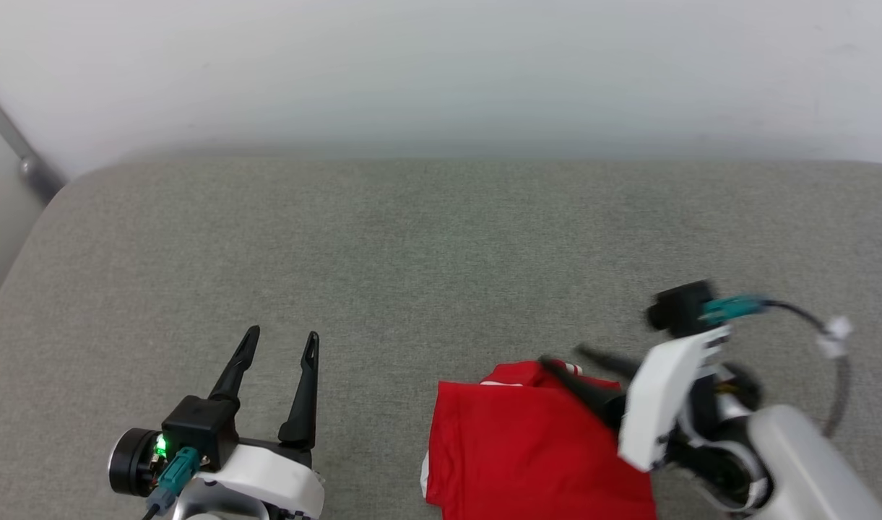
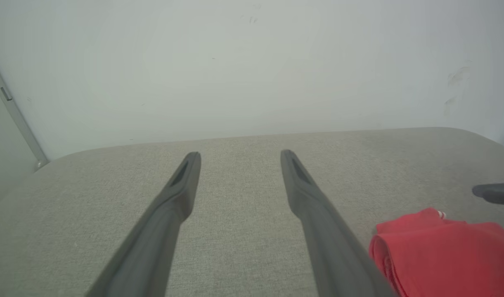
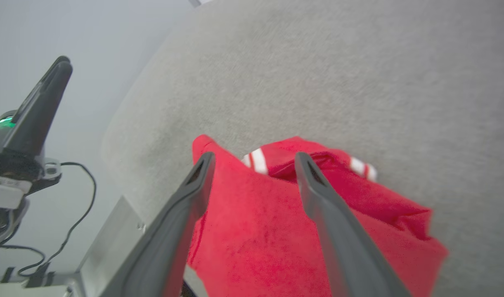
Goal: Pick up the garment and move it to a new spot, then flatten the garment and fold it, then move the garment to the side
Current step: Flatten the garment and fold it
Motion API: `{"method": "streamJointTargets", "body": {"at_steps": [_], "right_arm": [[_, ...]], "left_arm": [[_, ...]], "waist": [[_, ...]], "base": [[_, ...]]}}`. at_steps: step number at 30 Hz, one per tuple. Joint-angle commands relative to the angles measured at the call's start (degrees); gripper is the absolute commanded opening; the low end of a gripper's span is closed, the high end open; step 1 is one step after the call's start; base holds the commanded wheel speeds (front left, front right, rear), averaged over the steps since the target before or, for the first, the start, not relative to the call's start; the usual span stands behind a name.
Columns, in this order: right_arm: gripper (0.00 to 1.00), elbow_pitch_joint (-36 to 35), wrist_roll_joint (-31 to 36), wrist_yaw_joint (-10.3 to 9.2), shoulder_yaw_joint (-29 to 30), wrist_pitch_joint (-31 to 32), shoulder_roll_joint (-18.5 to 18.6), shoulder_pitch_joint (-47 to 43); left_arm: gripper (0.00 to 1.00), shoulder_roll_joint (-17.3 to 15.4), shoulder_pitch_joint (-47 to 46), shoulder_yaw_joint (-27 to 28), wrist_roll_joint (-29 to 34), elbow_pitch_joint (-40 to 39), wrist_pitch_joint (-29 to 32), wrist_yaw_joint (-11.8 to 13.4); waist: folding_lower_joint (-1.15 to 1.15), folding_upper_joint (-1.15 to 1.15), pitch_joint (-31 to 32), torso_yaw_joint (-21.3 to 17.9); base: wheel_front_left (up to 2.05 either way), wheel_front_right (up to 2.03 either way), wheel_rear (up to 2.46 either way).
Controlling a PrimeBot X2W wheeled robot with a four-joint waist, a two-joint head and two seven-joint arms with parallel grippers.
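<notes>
Garment: folded bright red jersey shirt (image 1: 527, 448) with white-striped trim, lying slightly right of centre on the grey fabric-covered bench (image 1: 441, 253), at its near edge.
My right end effector (image 1: 563, 356): fingers spread over the shirt's far edge, pinching nothing.
My left end effector (image 1: 282, 335): fingers spread, empty, left of the shirt.

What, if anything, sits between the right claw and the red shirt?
Nothing visible. The right claw hangs open directly over the folded red shirt, jaws apart above it.
</notes>
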State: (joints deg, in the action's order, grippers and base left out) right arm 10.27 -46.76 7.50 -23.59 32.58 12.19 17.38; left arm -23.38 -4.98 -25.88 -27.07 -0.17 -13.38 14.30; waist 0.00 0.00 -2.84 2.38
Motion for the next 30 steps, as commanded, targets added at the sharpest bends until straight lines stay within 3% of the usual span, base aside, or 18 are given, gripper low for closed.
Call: {"method": "streamJointTargets", "body": {"at_steps": [1,8,15,23,30], "right_arm": [[1.00,-0.47,4.51,-0.03,1.94,-4.24,1.22,-0.09],[1.00,-2.48,22.28,-0.03,15.33,-16.16,4.82,-5.28],[1.00,-7.19,29.17,-0.03,25.84,-22.34,4.36,-11.76],[1.00,-14.09,31.33,-0.03,28.58,-29.58,0.42,-19.97],[1.00,-18.60,32.75,-0.03,28.47,-29.56,-4.40,-24.51]], "left_arm": [[1.00,0.13,0.65,0.12,-0.28,0.12,-0.43,0.16],[1.00,0.01,1.70,1.32,-0.70,0.36,-0.92,0.94],[1.00,-0.04,3.53,2.37,-0.75,0.06,-1.29,1.95],[1.00,-0.59,5.40,3.02,-0.66,-0.41,-1.44,2.81],[1.00,-1.50,6.15,3.56,-1.21,-0.44,-1.31,3.05]], "waist": [[0.00,0.00,0.41,-0.41],[0.00,0.00,1.66,-1.38],[0.00,0.00,2.90,-2.02],[0.00,0.00,4.04,-2.14],[0.00,0.00,4.46,-2.55]], "base": [[0.00,0.00,0.00],[0.00,0.00,0.00],[0.00,0.00,0.00],[0.00,0.00,0.00],[0.00,0.00,0.00]]}}
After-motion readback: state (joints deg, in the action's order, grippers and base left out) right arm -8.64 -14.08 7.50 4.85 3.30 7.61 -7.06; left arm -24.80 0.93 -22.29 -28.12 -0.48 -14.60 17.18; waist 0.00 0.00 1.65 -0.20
